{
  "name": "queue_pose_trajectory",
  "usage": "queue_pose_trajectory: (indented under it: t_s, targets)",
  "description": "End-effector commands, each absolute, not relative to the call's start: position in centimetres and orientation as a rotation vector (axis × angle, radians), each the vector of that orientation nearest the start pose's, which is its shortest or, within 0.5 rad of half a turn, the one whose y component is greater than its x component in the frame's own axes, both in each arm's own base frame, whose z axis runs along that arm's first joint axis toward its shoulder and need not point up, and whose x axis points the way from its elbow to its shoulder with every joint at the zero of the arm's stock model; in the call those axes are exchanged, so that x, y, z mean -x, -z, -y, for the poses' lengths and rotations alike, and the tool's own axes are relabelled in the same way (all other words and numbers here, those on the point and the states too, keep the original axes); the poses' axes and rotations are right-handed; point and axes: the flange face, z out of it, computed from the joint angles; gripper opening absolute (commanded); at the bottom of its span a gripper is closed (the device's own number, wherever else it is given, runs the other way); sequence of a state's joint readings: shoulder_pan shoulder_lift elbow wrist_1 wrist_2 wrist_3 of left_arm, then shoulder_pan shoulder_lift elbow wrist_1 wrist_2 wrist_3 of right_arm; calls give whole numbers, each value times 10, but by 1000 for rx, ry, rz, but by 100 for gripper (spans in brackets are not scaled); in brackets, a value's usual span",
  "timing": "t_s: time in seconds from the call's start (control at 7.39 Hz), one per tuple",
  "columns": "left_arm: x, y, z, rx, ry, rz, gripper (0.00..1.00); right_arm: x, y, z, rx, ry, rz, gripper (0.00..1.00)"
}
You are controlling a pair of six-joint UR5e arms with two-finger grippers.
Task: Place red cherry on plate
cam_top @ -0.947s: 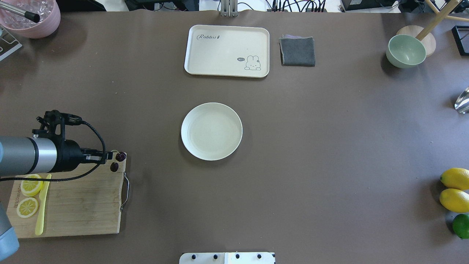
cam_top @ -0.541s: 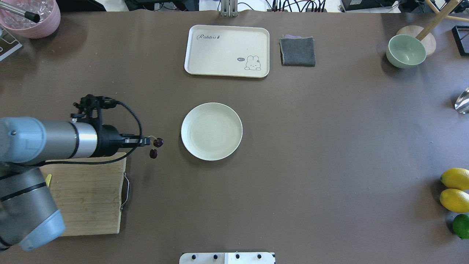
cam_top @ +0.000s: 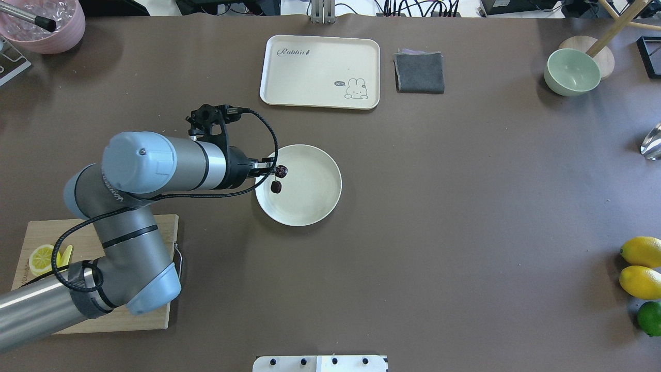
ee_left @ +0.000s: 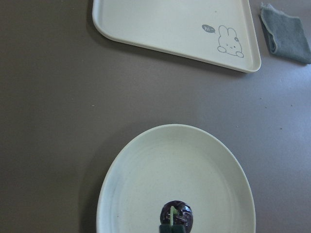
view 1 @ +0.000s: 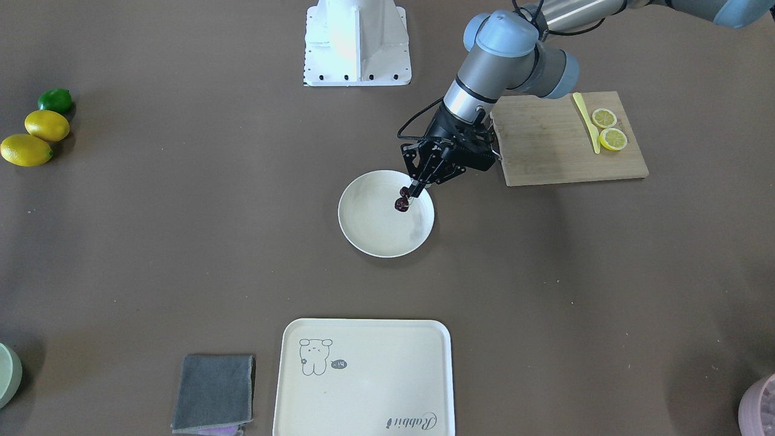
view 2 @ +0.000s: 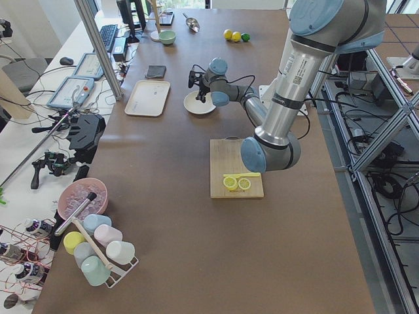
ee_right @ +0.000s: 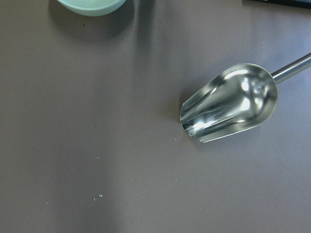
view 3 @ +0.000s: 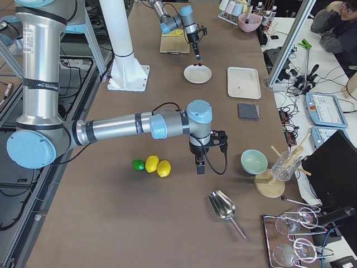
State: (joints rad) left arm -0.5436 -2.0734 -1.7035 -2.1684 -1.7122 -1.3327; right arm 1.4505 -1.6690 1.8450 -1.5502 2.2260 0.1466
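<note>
The red cherry [cam_top: 277,186], a pair of dark maroon fruits on a pale stem, hangs from my left gripper [cam_top: 269,168], which is shut on the stem. It dangles over the left part of the round cream plate [cam_top: 316,192]. From the front, the cherry [view 1: 402,203] sits just above the plate [view 1: 375,227], under the gripper [view 1: 415,189]. In the left wrist view the cherry [ee_left: 176,214] is low over the plate [ee_left: 180,160]. My right gripper [view 3: 199,165] shows only in the exterior right view, near the lemons; I cannot tell whether it is open or shut.
A cream tray with a rabbit drawing [cam_top: 320,71] and a grey cloth [cam_top: 419,72] lie beyond the plate. A cutting board [view 1: 566,139] holds lemon slices [view 1: 613,138]. Lemons and a lime [cam_top: 643,274], a green bowl [cam_top: 572,71] and a metal scoop [ee_right: 228,103] are at the right.
My left arm has carried the cherry from the cutting board's corner across the table to above the plate's left part. The gripper stays shut on the stem.
</note>
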Motion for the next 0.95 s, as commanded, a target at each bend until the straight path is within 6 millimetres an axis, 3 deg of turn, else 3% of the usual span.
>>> queue_pose_trajectory:
  t_s: [0.0,0.27,0.41,0.68,0.81]
  targets:
    - [-502,-234,435,-367,197,-1185,98,-16,-587,452,-65,30,703,100]
    - [-484,-221,432,-377,202,-1202,98,-15,-588,447,-52,26,742,100]
    - [-452,-205,438,-365,224,-1145,98,-15,-590,446,-46,24,738,100]
    - [-348,-196,476,-280,174,-978,98,-20,-603,436,-23,9,730,100]
    - [-286,-218,499,-269,101,-860,98,-21,-605,435,-20,5,727,100]
